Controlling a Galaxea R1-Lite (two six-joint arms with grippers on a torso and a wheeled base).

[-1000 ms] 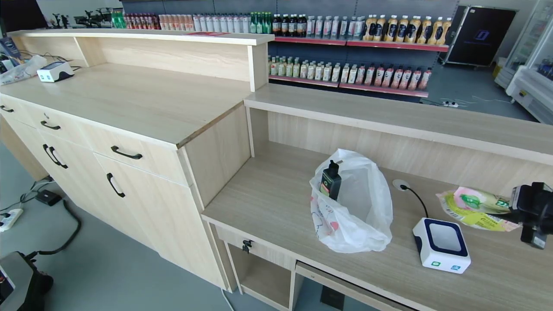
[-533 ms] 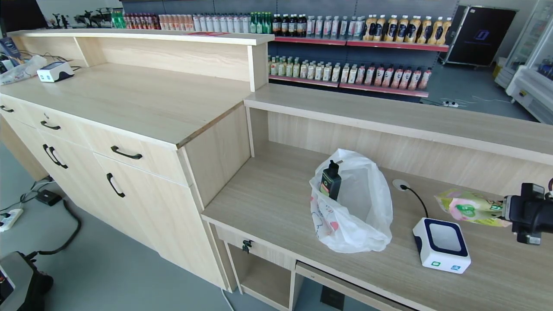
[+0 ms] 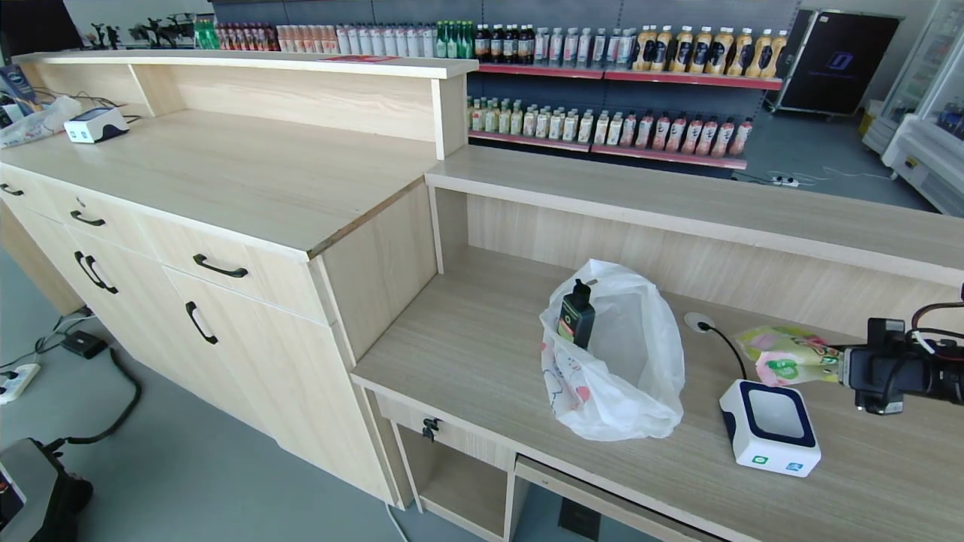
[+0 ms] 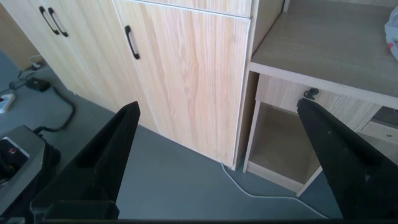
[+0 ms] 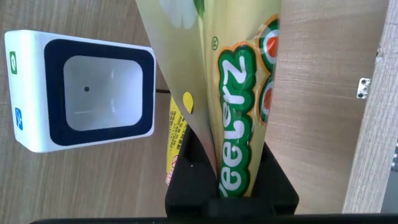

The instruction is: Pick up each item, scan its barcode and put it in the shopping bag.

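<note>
The snack packet point(image 3: 787, 355) has left the counter point(image 3: 482, 339). A second ago it was already in the right gripper at the far right; now it hangs in the air, turned more edge-on, and has been carried to just behind the scanner point(image 3: 770, 427). The right gripper point(image 3: 843, 366) is clamped on one end of it, jaws nearly closed on the thin film. So the pick looks done and the scan is the step in hand; whether the barcode faces the scanner window I cannot tell.

The packet is soft, glossy film, yellow-green with pink, creased and likely to flop. The scanner is a hard white wedge with a dark-framed glass window. The bag point(image 3: 614, 361) is thin, crinkled white plastic, slumped open, with a dark bottle point(image 3: 576, 315) upright inside. The left gripper point(image 4: 217, 104) hangs spread wide above the floor, holding nothing
</note>
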